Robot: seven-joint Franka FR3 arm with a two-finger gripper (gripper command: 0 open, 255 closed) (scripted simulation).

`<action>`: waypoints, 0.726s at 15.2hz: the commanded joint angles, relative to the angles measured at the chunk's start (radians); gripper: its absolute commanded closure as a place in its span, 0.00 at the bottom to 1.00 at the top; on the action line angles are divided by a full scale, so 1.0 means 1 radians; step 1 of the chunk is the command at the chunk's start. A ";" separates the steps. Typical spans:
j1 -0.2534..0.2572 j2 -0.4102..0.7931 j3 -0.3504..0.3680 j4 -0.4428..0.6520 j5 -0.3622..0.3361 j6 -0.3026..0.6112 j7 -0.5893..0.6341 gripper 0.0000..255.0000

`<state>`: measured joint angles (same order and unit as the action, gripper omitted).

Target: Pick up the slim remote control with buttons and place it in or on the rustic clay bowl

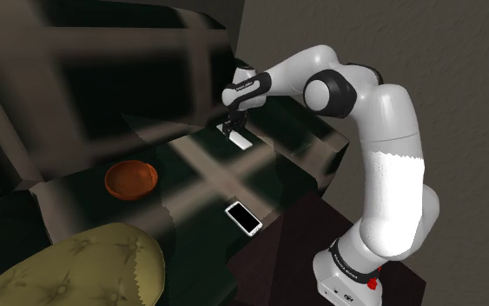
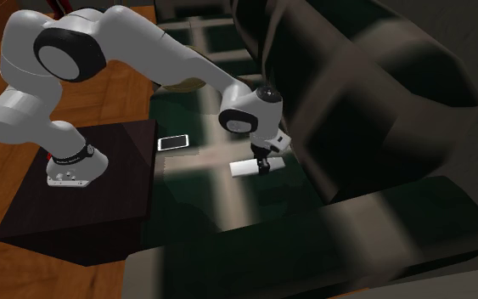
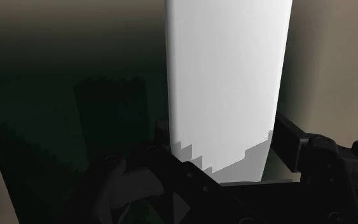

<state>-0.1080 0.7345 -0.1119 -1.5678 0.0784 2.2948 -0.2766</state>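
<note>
Shoulder view, going left to right: I am seeing an olive cushion (image 1: 69, 269) sitting at the lower left. Next, the orange-brown bowl (image 1: 132, 179) is resting upright on the dark checked sofa seat (image 1: 199, 187). A white phone-like slab (image 1: 243, 218) is lying at about four o'clock from the bowl, near the seat's front edge. At about two o'clock from the bowl, well apart from it, the plain white remote (image 1: 241, 140) is sitting under the claw (image 1: 234, 126), which is pointing down at it. The white arm (image 1: 390, 165) is arching over from the right. Wrist view is showing the black fingers (image 3: 289, 137) pressing against the remote's two long edges, so the claw is gripping the remote. I cannot tell whether it is clear of the seat.
</note>
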 commanded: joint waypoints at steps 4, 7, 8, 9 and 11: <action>0.002 -0.044 -0.004 0.000 -0.004 -0.043 0.002 1.00; 0.004 -0.068 -0.006 0.002 -0.007 -0.070 0.003 1.00; 0.004 -0.076 -0.007 0.004 -0.008 -0.079 0.003 1.00; 0.005 -0.083 -0.007 0.006 -0.009 -0.089 0.004 1.00; 0.005 -0.098 -0.009 0.010 -0.011 -0.108 0.004 1.00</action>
<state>-0.1029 0.6441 -0.1197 -1.5623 0.0688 2.1991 -0.2727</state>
